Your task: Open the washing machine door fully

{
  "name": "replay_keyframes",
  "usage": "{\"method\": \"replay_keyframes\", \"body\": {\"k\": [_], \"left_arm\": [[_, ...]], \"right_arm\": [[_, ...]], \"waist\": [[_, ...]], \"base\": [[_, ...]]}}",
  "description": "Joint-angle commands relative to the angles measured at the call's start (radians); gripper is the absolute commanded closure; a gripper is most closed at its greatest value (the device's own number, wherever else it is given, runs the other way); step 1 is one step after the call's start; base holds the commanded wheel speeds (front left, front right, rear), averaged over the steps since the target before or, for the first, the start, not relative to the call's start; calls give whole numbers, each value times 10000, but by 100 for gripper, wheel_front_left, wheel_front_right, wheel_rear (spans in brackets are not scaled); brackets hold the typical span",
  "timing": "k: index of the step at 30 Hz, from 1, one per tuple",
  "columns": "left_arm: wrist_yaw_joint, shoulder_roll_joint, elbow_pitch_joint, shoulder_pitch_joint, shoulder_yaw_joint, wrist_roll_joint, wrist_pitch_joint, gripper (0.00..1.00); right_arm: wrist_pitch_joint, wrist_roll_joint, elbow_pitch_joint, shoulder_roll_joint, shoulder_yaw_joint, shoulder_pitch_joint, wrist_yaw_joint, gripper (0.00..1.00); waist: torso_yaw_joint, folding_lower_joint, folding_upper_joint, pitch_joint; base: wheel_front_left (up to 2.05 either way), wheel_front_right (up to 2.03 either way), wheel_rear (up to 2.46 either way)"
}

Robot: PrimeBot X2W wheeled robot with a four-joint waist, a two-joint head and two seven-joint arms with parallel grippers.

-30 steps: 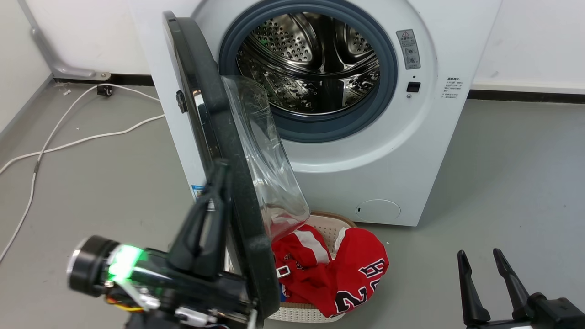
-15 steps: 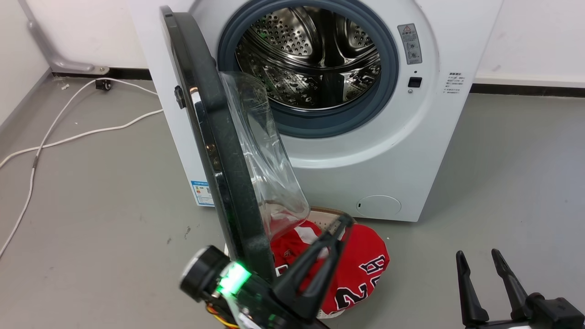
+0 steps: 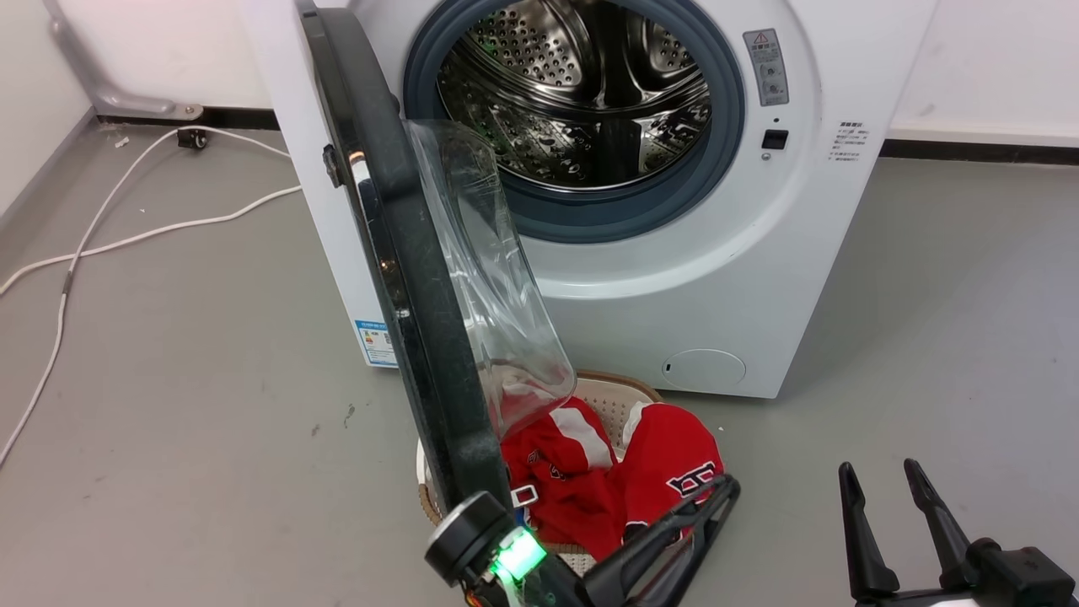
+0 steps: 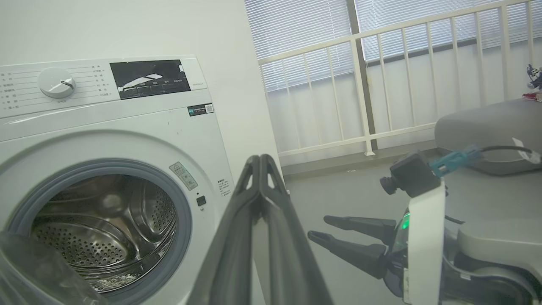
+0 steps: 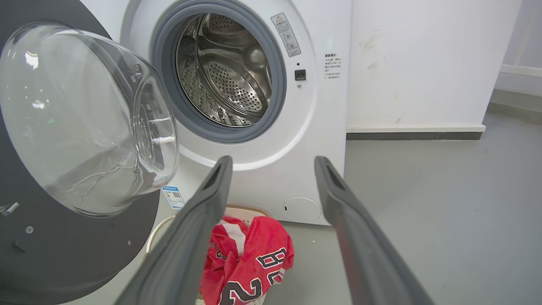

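Washing machine (image 3: pixel 716 278): white front-loader against the far wall, steel drum (image 3: pixel 590 101) exposed inside its grey gasket.

Washing machine door (image 3: pixel 396 253): open, hinged at the machine's left side and standing out toward the near side, roughly square to the machine front. Its clear glass bowl (image 3: pixel 497 303) bulges to the right. The door's lower near edge hangs over a white woven basket (image 3: pixel 620 392) on the floor (image 3: pixel 211 405), which holds a red garment (image 3: pixel 573 489).

Left tool (image 3: pixel 727 486): fingers pressed together, holding nothing, clear of the door, just right of its near edge, above the garment.

Right tool (image 3: pixel 878 466): fingers spread apart, empty, at the near right, well apart from door and machine.

A white cable (image 3: pixel 126 244) lies on the floor at the far left.
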Motion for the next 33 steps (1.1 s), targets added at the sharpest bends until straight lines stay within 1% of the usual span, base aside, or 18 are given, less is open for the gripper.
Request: {"method": "replay_keyframes", "body": {"k": [1,12,17,26,33], "left_arm": [[-10,18,140,-19,-99,-60,-23,100],[54,94,1076,92,-325,-249,-23,100],[177,139,1532,142,-280,-358,-23,100],[454,326,2103,106,107,-674,-23,100],[718,480,2488,-61,623,-929,-23,100]], "right_arm": [[-22,-30,23,30,-8,-134,-6,0],[-22,-72,118,31,3,-194,-6,0],[-22,-67,154,31,7,-221,-6,0],[-22,-97,203,31,-22,-353,-6,0],[-22,-109,261,31,24,-380,-6,0]], "waist": [[34,0,0,35],[202,0,0,221],[234,0,0,330],[341,0,0,514],[447,0,0,611]], "base": [[0,0,0],[0,0,0],[0,0,0],[0,0,0],[0,0,0]]}}
